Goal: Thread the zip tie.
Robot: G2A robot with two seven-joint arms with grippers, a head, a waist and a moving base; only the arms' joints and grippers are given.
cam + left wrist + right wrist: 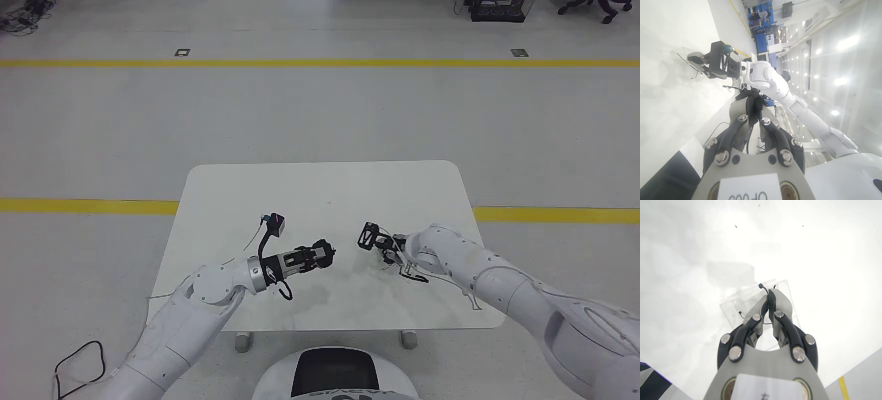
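Zip tie [760,285], black and thin, is pinched between the two fingers of the right end effector [769,293]. In the right wrist view, just above the centre of the frame, the tie's small square head pokes out past the fingertips, and a thin dark strand shows lower down behind the fingers. The right end effector is clenched on the tie, with its pads pressed together. It hangs over a clear plastic tray [784,285] that lies on the white counter [320,190].

In the left wrist view, the left end effector [747,95] sits at the lower centre of the frame, its fingers drawn close together. A dark strand runs between them, but I cannot tell what it is.

From above, the two end effectors face each other slightly below the centre of the frame. They are near each other but apart, with the left one [326,251] left of centre and the right one [368,237] right of centre. Beyond the counter, the pale floor [100,130] carries two yellow lines [300,63] across the frame.
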